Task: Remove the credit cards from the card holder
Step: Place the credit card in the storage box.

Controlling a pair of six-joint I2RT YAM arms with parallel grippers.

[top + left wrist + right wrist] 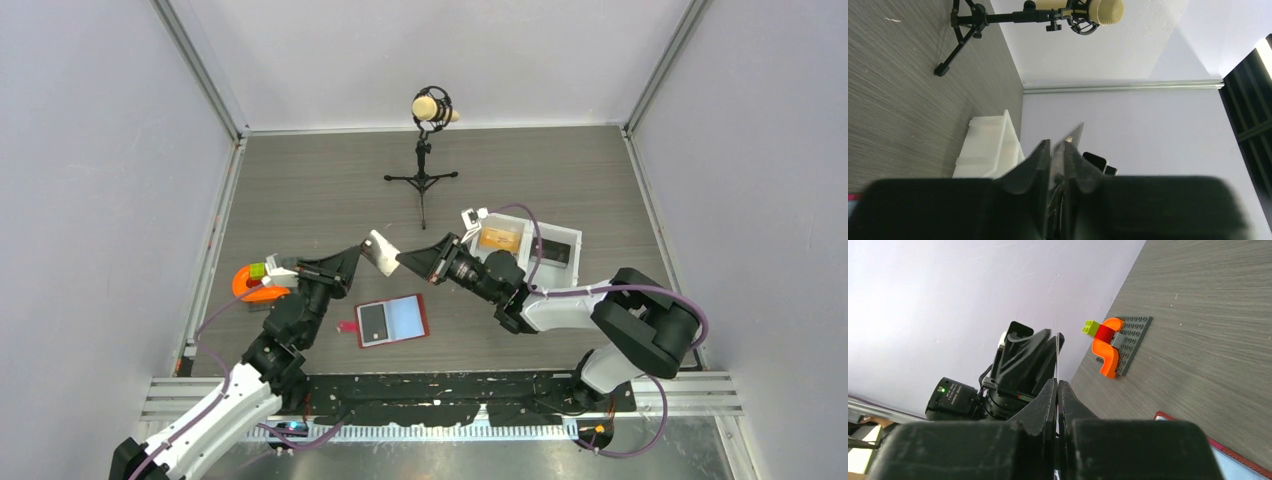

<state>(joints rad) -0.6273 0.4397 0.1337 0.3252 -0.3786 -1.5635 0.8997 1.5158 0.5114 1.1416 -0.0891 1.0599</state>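
Note:
A pale credit card (380, 251) hangs in the air over the table's middle, held by my right gripper alone. My left gripper (358, 257) is opening around its left end; in the left wrist view the card (1075, 132) pokes out past the fingertips (1044, 150). My right gripper (402, 261) is shut on its right end, and the right wrist view shows the card (1056, 347) edge-on as a thin line. Below them the red card holder (392, 320) lies open and flat, a dark grey card (373, 322) in its left pocket. Its pink-red strap sticks out at its left edge.
A white two-compartment tray (578, 235) at the right holds an orange block (500, 238) and a dark item (558, 252). A microphone on a tripod (425, 170) stands at the back. Orange and green toy bricks (250, 283) on a grey plate sit at the left.

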